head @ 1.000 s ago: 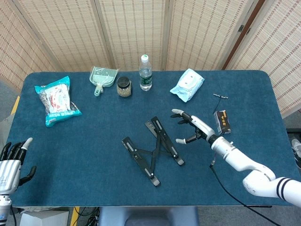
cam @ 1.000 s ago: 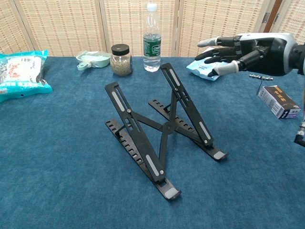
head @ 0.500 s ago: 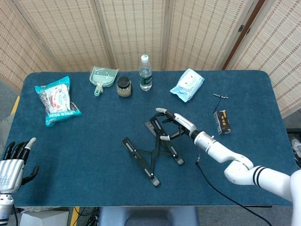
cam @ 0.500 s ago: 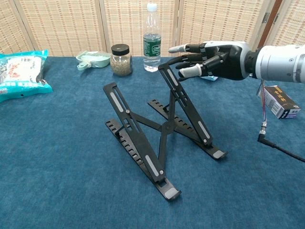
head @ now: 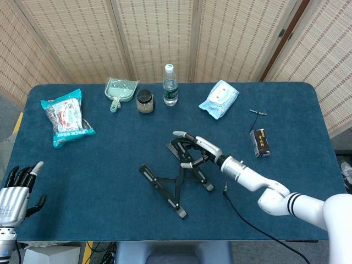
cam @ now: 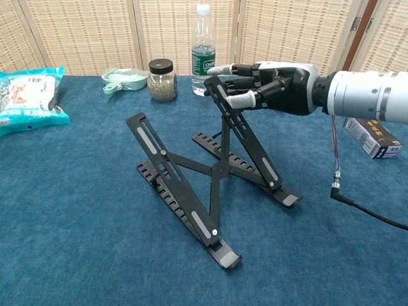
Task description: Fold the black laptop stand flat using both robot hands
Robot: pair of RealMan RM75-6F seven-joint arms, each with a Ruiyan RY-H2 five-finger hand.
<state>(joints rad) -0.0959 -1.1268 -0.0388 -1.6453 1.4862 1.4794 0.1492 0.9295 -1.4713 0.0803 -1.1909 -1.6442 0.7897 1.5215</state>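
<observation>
The black laptop stand (head: 160,188) stands unfolded in the middle of the blue table, its two raised arms sloping up toward the back (cam: 171,164). My right hand (head: 192,149) reaches in from the right and touches the top end of the stand's right raised arm. In the chest view the right hand (cam: 268,86) has its index finger just above that tip, its other fingers behind the arm and the thumb just in front of it, with no firm grip visible. My left hand (head: 16,188) hangs at the table's near left corner, fingers apart, holding nothing, far from the stand.
Along the back lie a snack bag (head: 66,116), a green dustpan (head: 120,91), a jar (head: 144,101), a water bottle (head: 170,85) and a wipes pack (head: 219,99). A small black box (head: 260,143) sits right of the stand. A loose cable (cam: 366,209) trails under my right arm.
My right hand moved left from beside the stand onto the top of its right raised arm. The stand shifted slightly to the left. The left hand barely moved.
</observation>
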